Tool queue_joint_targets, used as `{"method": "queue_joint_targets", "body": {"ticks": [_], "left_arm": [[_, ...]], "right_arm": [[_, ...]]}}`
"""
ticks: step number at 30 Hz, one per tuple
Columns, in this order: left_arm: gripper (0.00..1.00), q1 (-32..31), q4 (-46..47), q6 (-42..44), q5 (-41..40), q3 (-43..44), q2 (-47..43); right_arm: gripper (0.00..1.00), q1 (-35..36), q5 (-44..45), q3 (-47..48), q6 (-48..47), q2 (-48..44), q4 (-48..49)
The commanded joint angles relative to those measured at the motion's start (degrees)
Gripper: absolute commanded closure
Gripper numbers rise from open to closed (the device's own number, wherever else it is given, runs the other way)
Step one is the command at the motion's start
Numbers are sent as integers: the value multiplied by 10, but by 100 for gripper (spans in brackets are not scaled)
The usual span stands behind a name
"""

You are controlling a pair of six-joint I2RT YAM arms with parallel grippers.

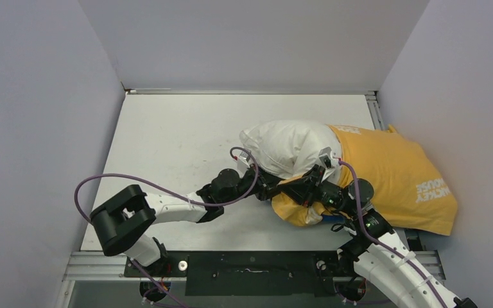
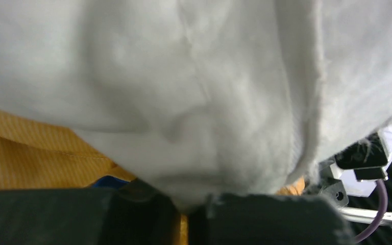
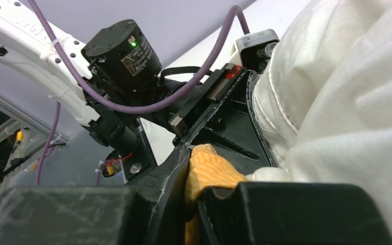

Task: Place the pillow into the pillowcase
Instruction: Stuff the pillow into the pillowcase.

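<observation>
The pillow [image 1: 289,147] is lodged partly inside the pillowcase [image 1: 391,173], with its plump white end left bulging out of the pillowcase's mouth over the worktop [image 1: 180,141]. At the near lip of that mouth, the right gripper [image 3: 194,204] is clamped on a fold of orange cloth. Just beside it, the left gripper [image 2: 186,217] is pressed under the pillow, nearly closed, with orange cloth seen in the slit.

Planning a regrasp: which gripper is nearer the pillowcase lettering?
Right. The right gripper pinches orange fabric at the pillowcase mouth, left of the lettering. The left gripper is farther left, against the pillow.
</observation>
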Motion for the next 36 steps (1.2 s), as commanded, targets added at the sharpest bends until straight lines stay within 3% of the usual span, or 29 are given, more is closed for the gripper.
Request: {"method": "queue_joint_targets", "body": {"ticks": [1, 5, 9, 13, 22, 26, 32, 36], "left_arm": [[100, -20, 131, 8, 15, 43, 21], [100, -15, 11, 80, -43, 29, -40], [100, -11, -210, 207, -188, 42, -136], [100, 1, -291, 319, -264, 43, -199], [100, 48, -331, 472, -300, 25, -271], [100, 44, -332, 548, -298, 33, -278], [100, 25, -249, 626, -287, -7, -289], [100, 8, -209, 672, -273, -28, -290]], "right_arm": [[89, 17, 4, 54, -43, -26, -13], [76, 16, 49, 90, -99, -32, -134], [39, 16, 93, 116, -128, -49, -223], [19, 16, 133, 125, -130, -85, -282], [14, 16, 188, 185, -143, -121, -318], [14, 16, 170, 230, -170, -57, -304], [11, 16, 143, 278, -187, 35, -219], [10, 17, 111, 332, -217, 146, -204]]}}
